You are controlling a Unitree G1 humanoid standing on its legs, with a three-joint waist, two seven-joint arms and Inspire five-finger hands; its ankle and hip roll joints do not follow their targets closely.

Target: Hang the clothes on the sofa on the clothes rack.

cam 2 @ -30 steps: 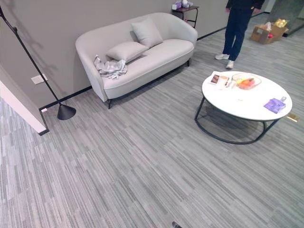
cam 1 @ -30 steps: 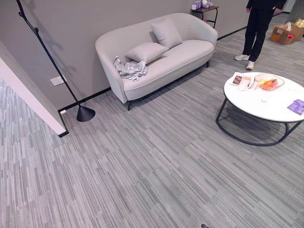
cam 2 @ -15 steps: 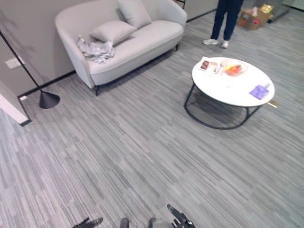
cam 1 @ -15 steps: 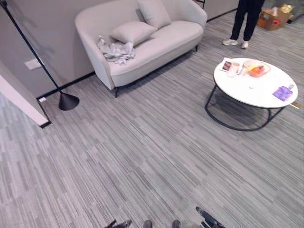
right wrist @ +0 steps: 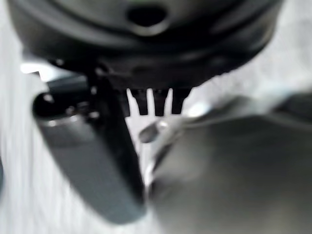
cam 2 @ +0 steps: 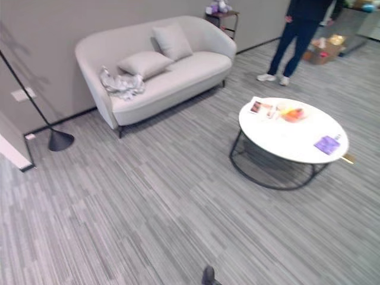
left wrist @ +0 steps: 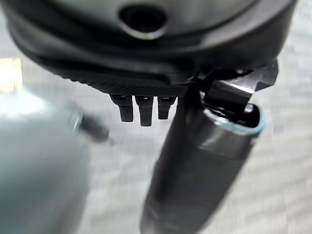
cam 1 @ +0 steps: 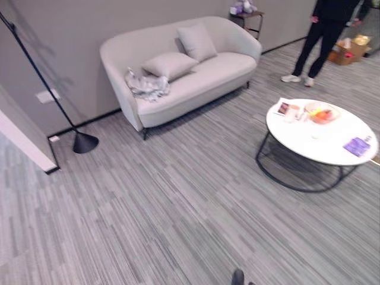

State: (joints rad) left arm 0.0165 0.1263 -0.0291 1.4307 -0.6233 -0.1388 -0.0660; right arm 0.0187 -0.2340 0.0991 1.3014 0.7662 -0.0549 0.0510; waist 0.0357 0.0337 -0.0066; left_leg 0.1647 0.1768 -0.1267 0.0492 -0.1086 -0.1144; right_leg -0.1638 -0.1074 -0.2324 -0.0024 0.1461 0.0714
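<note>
Grey crumpled clothes (cam 1: 147, 85) lie on the light sofa's (cam 1: 208, 74) left seat end, just beside a cushion (cam 1: 170, 64). Both hands hold nothing: the left hand (left wrist: 141, 105) and right hand (right wrist: 153, 100) hang with fingers straight above the carpet.

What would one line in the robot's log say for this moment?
phase: approach | clothes: crumpled on sofa seat, beside cushion | left hand: open, holds nothing | right hand: open, holds nothing | person: standing past round table

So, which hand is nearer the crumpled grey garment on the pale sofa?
Left, probably. The crumpled grey garment lies far ahead, left of centre; left hand and right hand both hang over carpet.
</note>
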